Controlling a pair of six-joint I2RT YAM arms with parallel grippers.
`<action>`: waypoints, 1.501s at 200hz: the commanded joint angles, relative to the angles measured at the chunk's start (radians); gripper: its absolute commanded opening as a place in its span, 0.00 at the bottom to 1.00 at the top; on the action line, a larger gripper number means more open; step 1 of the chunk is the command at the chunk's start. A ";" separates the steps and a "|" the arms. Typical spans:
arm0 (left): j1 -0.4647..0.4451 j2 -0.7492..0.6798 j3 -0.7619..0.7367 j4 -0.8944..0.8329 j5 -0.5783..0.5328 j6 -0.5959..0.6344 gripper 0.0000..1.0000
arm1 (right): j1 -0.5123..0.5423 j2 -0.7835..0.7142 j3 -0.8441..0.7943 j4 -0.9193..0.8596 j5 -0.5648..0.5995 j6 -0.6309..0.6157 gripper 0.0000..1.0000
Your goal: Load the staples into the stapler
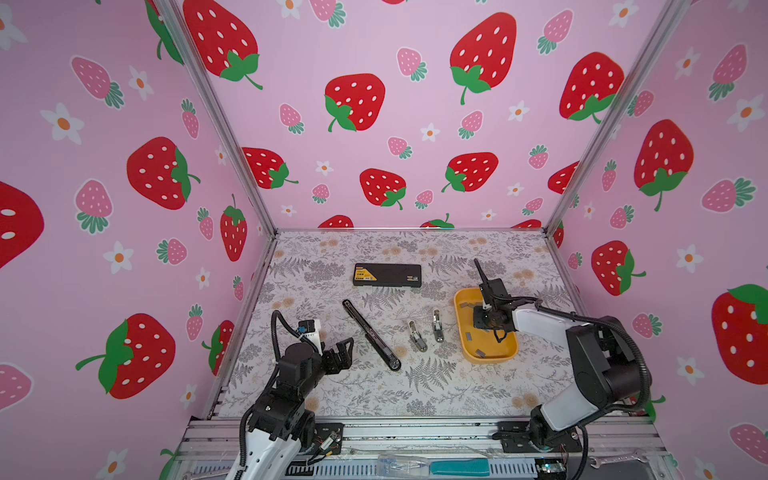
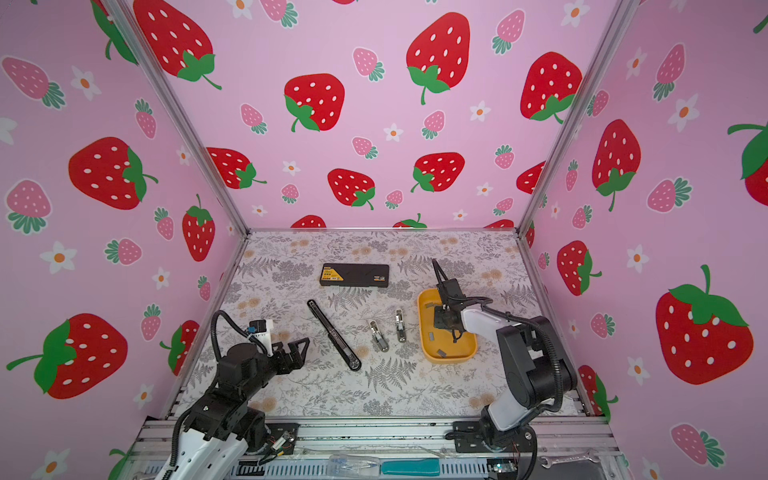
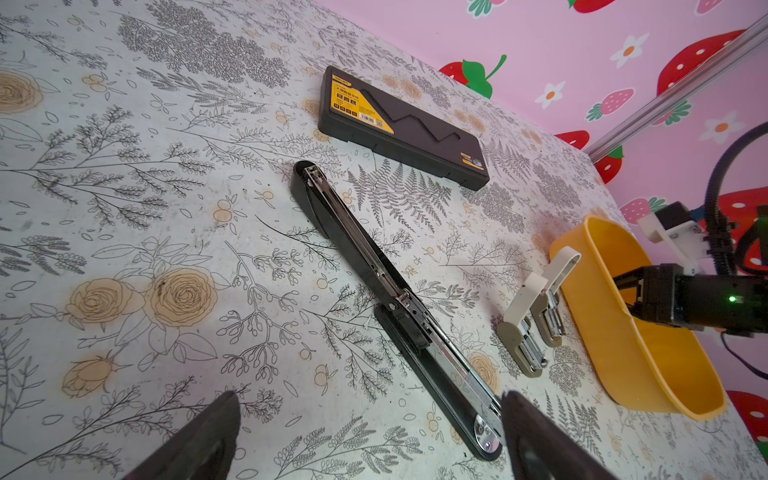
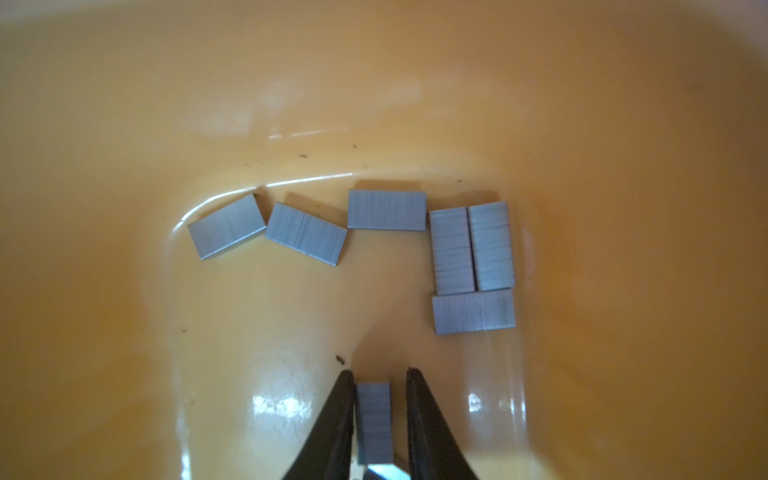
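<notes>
**Strip between the claws, nothing loaded yet**

The job is at its first step. The staples [image 4: 386, 210] lie as short grey strips on the floor of the yellow tray [image 1: 460, 332], which sits near the right edge of the table [image 1: 332, 395]. Six loose strips show in the right wrist view, clustered at one end of the tray.

The right claw [image 4: 378, 371] is down inside the tray with a seventh strip [image 4: 374, 415] between its fingers. The jaws are drawn in narrow. One finger lies against the strip, but a thin gap shows on the other side, so I cannot tell whether it is truly pinched.

The left claw [image 3: 370, 397] is released, with its jaws wide and holding nothing. It hovers near the front left of the table, to the left of the long black stapler [image 1: 371, 334]. That stapler lies swung open flat and slantwise in the middle of the table, and no strip shows on its rail.

Two small staplers [image 1: 417, 336] lie between it and the tray, with their whitish tops lifted. A closed black case [image 1: 386, 275] lies toward the back edge.

What is left, by my reading, is to lift the strip out, seat it in an open channel and shut the stapler.
</notes>
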 commanded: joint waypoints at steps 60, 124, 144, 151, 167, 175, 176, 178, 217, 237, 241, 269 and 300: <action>0.004 -0.011 0.003 0.000 -0.011 0.002 0.99 | 0.022 0.038 -0.001 -0.060 0.034 -0.001 0.17; 0.005 -0.035 0.000 -0.012 -0.015 -0.001 0.99 | 0.039 0.000 -0.019 -0.040 0.069 0.013 0.17; 0.004 -0.045 -0.001 -0.014 -0.020 -0.002 0.99 | 0.040 -0.022 -0.013 -0.037 0.061 0.019 0.16; 0.005 -0.045 -0.002 -0.015 -0.017 -0.002 0.99 | 0.041 -0.032 -0.010 -0.034 0.058 0.019 0.17; 0.004 -0.043 -0.002 -0.015 -0.018 -0.005 0.99 | 0.045 -0.052 -0.005 -0.034 0.062 0.015 0.16; 0.005 -0.040 -0.002 -0.016 -0.018 -0.004 0.99 | 0.046 -0.063 -0.005 -0.035 0.068 0.014 0.16; 0.005 -0.040 -0.002 -0.016 -0.018 -0.005 0.99 | 0.046 -0.064 -0.005 -0.035 0.068 0.014 0.16; 0.004 -0.040 -0.001 -0.016 -0.018 -0.005 0.99 | 0.046 -0.066 -0.005 -0.034 0.070 0.013 0.15; 0.004 -0.035 -0.001 -0.018 -0.018 -0.008 0.99 | 0.059 -0.152 -0.017 -0.029 0.073 0.019 0.14; 0.003 -0.033 -0.001 -0.018 -0.018 -0.008 0.99 | 0.073 -0.209 -0.020 -0.036 0.079 0.016 0.14; 0.005 -0.033 0.000 -0.018 -0.018 -0.008 0.99 | 0.076 -0.223 -0.020 -0.038 0.083 0.017 0.14; 0.004 -0.030 0.001 -0.019 -0.017 -0.009 0.99 | 0.111 -0.315 -0.018 -0.039 0.095 0.014 0.14; 0.004 -0.027 0.000 -0.016 -0.018 -0.008 0.99 | 0.187 -0.370 0.003 -0.037 0.116 0.027 0.14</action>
